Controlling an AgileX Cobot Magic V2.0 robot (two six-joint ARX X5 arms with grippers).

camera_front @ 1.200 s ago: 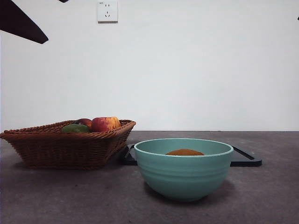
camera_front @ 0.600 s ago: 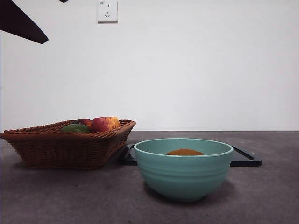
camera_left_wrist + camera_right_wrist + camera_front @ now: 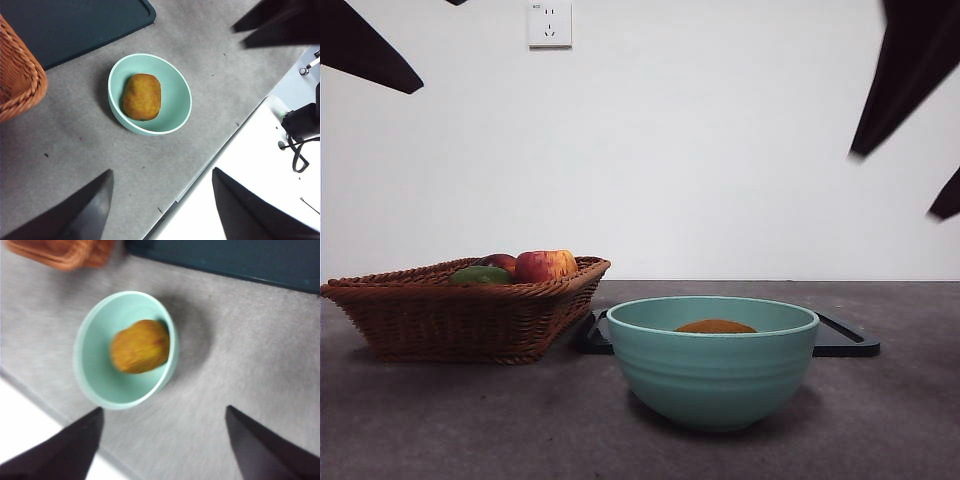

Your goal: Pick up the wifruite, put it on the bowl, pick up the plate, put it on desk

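The orange-brown wifruite (image 3: 716,326) lies inside the teal bowl (image 3: 712,375) on the grey desk (image 3: 470,420). It shows in the left wrist view (image 3: 142,96) and, blurred, in the right wrist view (image 3: 140,346). A dark flat plate (image 3: 845,340) lies on the desk behind the bowl. My right gripper (image 3: 893,185) hangs high at the upper right, open and empty (image 3: 164,409), above the bowl (image 3: 95,365). My left gripper (image 3: 161,172) is open and empty, high at the upper left. Its arm shows as a black tip (image 3: 370,55) at the top left.
A wicker basket (image 3: 460,310) stands left of the bowl and holds a red-yellow apple (image 3: 545,265) and a green fruit (image 3: 480,274). The desk's front edge runs close to the bowl in both wrist views. A wall socket (image 3: 550,24) is on the white wall.
My right arm has come down into the front view at the upper right. The bowl, the wifruite, the plate and the left arm have not moved.
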